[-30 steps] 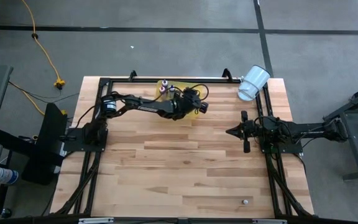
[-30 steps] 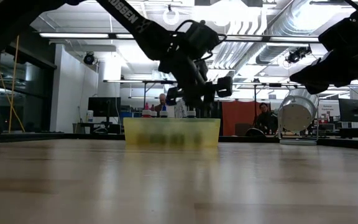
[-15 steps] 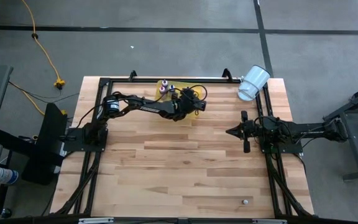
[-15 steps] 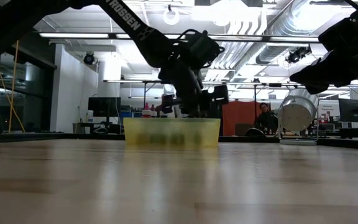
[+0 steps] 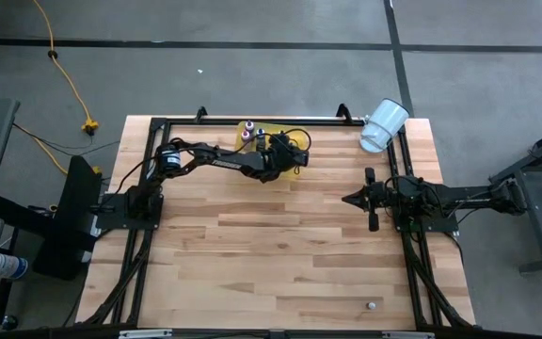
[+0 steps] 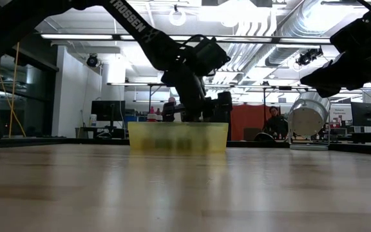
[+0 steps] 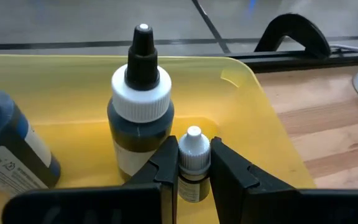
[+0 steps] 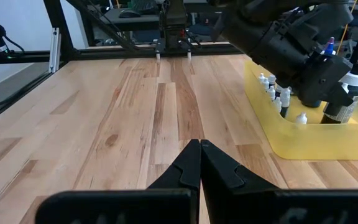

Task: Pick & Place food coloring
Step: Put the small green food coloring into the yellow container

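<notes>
Your left gripper (image 7: 194, 168) is down inside the yellow tray (image 7: 253, 106), its two fingers (image 7: 166, 168) clamped on a small white-capped dropper bottle (image 7: 193, 163) that stands upright between them. Just beside that bottle, also in the tray, stands a taller dark bottle with a white collar and black nozzle (image 7: 140, 106) (a blue-bodied bottle (image 7: 8, 149) sits farther along). More tiny bottles (image 8: 277, 93) line the tray's inner wall. Your right gripper (image 8: 200, 163) waits well apart from the tray, fingers pressed together, gripping nothing.
</notes>
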Controlling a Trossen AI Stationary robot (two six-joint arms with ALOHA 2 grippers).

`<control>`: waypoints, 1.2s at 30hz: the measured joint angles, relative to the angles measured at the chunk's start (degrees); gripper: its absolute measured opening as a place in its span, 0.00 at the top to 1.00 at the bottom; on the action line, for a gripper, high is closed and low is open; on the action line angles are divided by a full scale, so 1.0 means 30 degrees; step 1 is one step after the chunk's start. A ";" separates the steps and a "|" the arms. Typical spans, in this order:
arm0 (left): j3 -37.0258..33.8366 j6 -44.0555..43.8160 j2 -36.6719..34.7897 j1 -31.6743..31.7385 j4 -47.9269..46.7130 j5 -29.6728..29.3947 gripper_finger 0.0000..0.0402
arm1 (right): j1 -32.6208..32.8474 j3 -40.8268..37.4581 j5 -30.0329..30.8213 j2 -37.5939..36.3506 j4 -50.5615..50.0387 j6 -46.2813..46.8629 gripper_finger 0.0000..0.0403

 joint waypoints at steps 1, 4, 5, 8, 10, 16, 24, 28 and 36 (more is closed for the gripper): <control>0.0000 0.0000 0.0000 0.0000 0.0010 -0.0007 0.87 | 0.0004 -0.0001 0.0000 0.0000 0.0000 0.0000 1.00; 0.0000 0.0000 0.0000 0.0000 0.0014 0.0000 0.87 | -0.0002 -0.0004 -0.0001 0.0000 0.0000 0.0000 1.00; 0.0000 0.0000 0.0000 0.0000 0.0014 0.0030 0.87 | 0.0004 0.0002 -0.0007 0.0000 0.0000 0.0000 1.00; 0.0000 0.0000 0.0000 0.0000 0.0019 0.0285 0.87 | 0.0000 -0.0001 0.0000 0.0000 0.0000 0.0000 1.00; 0.0000 0.0008 0.0000 0.0000 0.0021 0.0566 0.87 | -0.0003 -0.0001 0.0000 0.0000 0.0000 0.0000 1.00; 0.0000 0.0039 0.0000 -0.0007 0.0004 0.0663 0.85 | 0.0004 0.0003 0.0000 0.0000 0.0000 0.0000 1.00; -0.0007 0.0058 0.0000 -0.0015 -0.0040 0.1801 0.79 | 0.0004 -0.0002 0.0000 0.0000 0.0000 0.0000 1.00; -0.0007 0.0055 -0.0007 -0.0015 -0.0164 0.2069 0.79 | 0.0001 -0.0001 0.0000 0.0000 0.0000 0.0000 1.00; -0.0015 0.0051 -0.0007 -0.0015 -0.0693 0.2303 0.79 | 0.0002 -0.0002 0.0000 0.0000 0.0000 0.0000 1.00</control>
